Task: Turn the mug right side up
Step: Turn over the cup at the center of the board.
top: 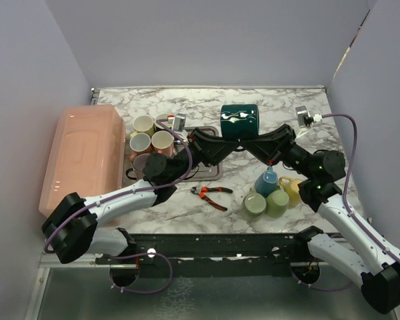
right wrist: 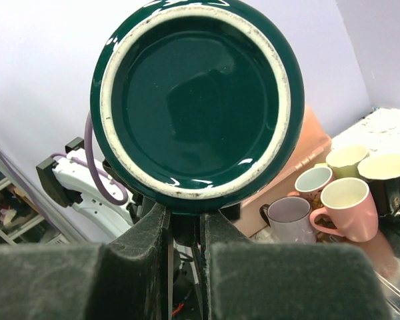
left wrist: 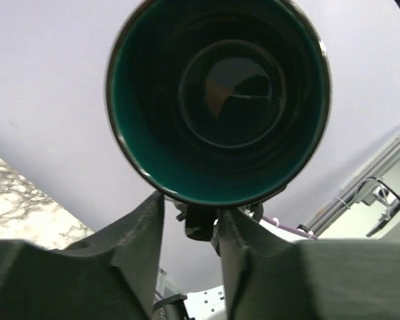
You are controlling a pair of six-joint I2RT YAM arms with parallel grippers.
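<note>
Top: dark green mug [top: 240, 121] lies sideways in the air above the marble desk [top: 187, 205], with left tool [top: 227, 141] and right tool [top: 255, 141] meeting beneath it; left wrist: mug mouth faces camera, jaws apart below the rim; right wrist: base faces camera, jaws pinched on the mug underneath.

Glossy dark-green glaze all over the mug [right wrist: 197, 93], mirror-bright inside; rough, unglazed off-white ring round its base. Matt, faintly grainy dark plastic on the fingers [right wrist: 133, 273] of the right hand [right wrist: 185, 223], just below the mug. Smooth, marble-patterned top on the bench [top: 187, 100] under the mug. Smooth, slightly shiny pink plastic on the bin [top: 83, 157] left of the mug.
</note>
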